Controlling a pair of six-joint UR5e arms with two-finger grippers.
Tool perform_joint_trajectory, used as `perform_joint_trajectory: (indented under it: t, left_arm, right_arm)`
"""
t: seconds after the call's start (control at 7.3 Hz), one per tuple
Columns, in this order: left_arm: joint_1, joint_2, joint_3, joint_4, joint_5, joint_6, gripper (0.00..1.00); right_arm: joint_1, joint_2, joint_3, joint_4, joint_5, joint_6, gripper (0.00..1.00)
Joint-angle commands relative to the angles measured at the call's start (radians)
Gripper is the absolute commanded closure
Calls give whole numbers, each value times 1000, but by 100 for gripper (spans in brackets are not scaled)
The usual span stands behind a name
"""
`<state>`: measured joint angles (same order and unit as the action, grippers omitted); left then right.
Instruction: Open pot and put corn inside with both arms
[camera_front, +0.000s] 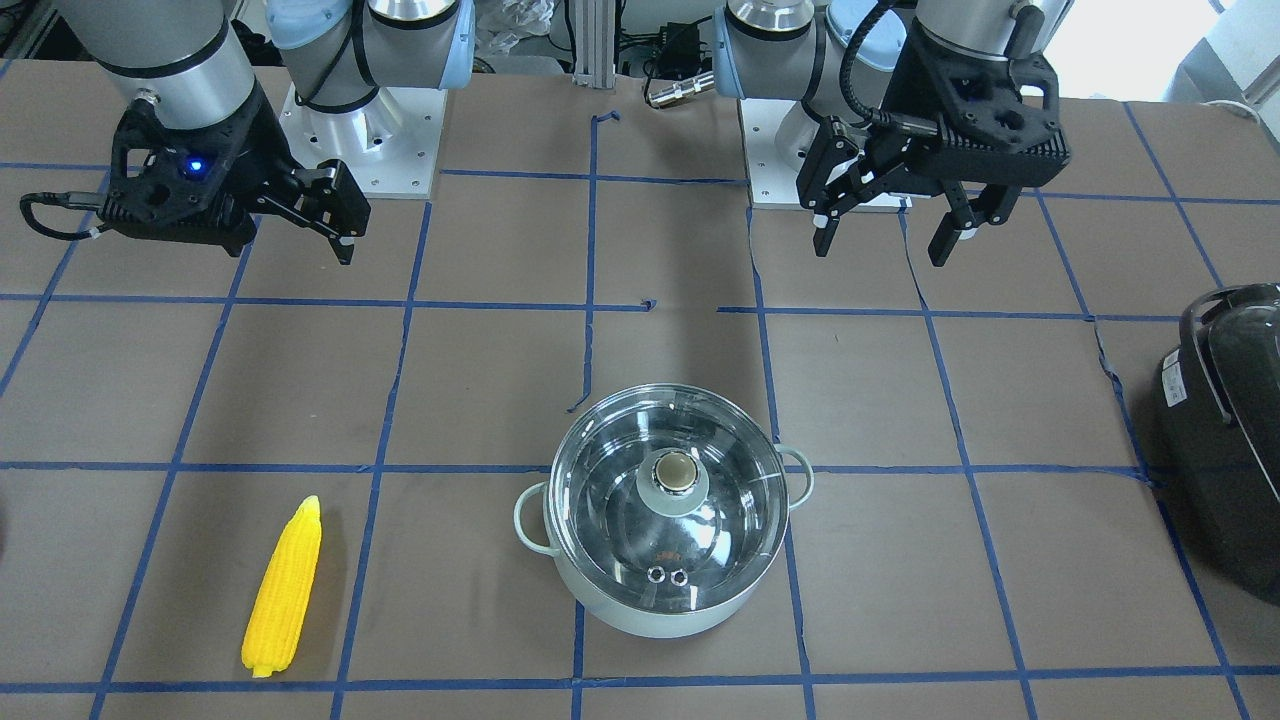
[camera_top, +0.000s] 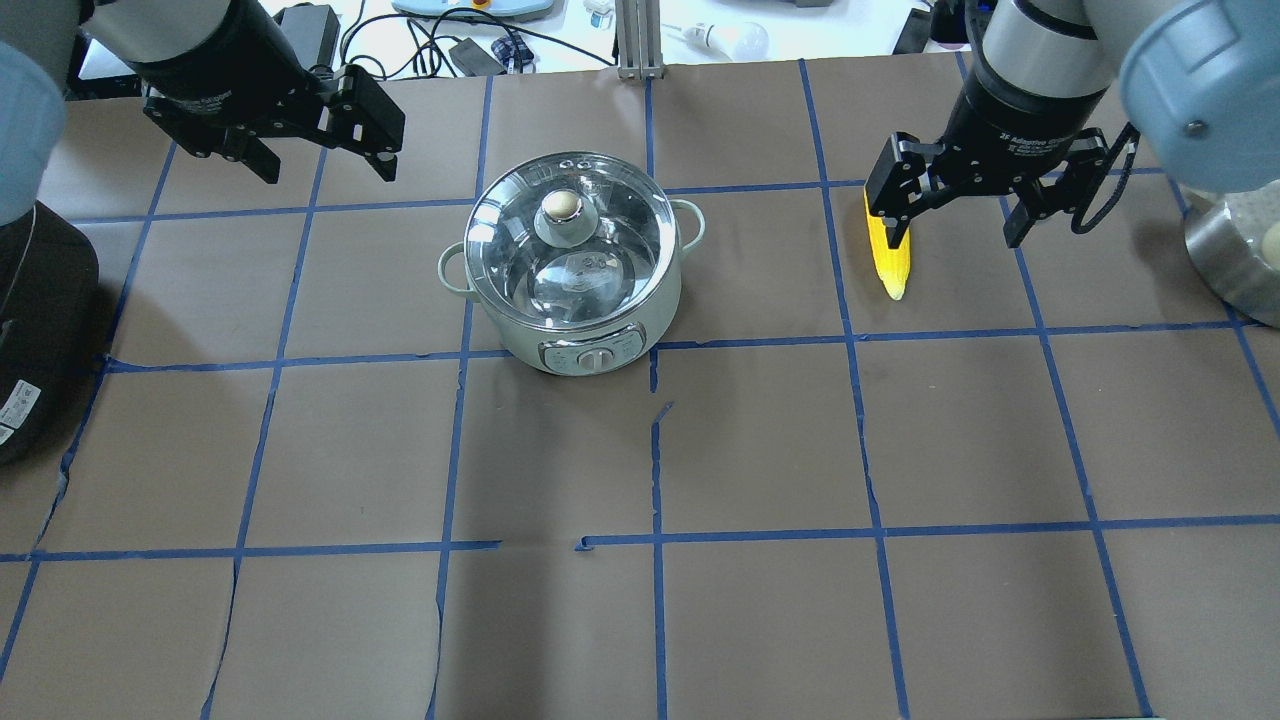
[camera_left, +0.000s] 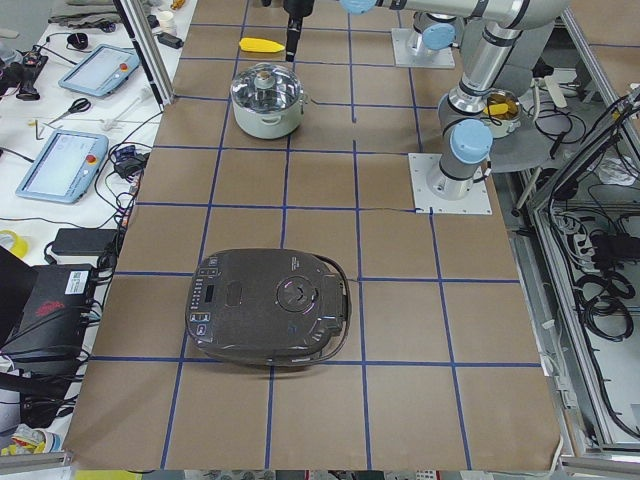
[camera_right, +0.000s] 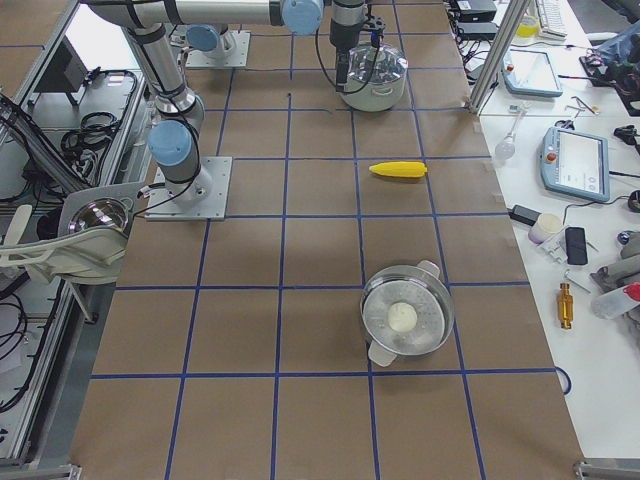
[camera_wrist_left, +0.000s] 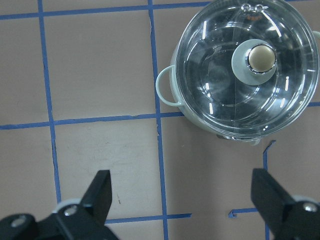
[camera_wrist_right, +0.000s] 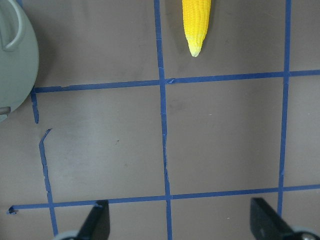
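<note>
Both claws hang above the surface (camera_front: 480, 380) close to the robot's bases. Each stands wide, its 2 fingers spread far apart with nothing between them. The left claw (camera_front: 882, 245) points down over bare brown paper, and its wrist view looks past the fingertips to the pot ahead and off to one side. The right claw (camera_top: 955, 237) hovers on the other side, clear of the surface. In the overhead view, 1 of its fingers overlaps the blunt end of the corn. Its wrist view shows the cob's tip ahead of the fingers, not between them.

Farther out from the bases sits the pot (camera_front: 660, 612), pale mint green and upright. It is roughly midway between the 2 arms, over a crossing of the blue tape lines (camera_front: 300, 468). Its glass lid (camera_front: 600, 510) is seated on the rim, closed, with the pale knob (camera_front: 675, 472) at the centre. 2 loop handles stick out at the sides, and a dial panel faces the robot. The corn (camera_front: 285, 590) lies flat on the surface on the robot's right, well apart from the pot, with its pointed tip toward the robot.

Out at the ends of the surface, a large black appliance (camera_front: 1235, 420) with a handle rests on the robot's left. A bare steel vessel (camera_top: 1220, 270) stands on its right.
</note>
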<state>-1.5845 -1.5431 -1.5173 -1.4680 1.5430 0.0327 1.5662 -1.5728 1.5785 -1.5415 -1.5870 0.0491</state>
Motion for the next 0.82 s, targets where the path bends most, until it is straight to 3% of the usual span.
perform_joint_trajectory:
  t: [0.0,0.68]
  left_arm:
    - [0,7,-18,4,3,1,0]
    - [3,6,-32,-31,16,-4,0]
  right_arm:
    - [1,-1,0,1,1,0,0]
    - [2,-1,0,0,-1,0,0]
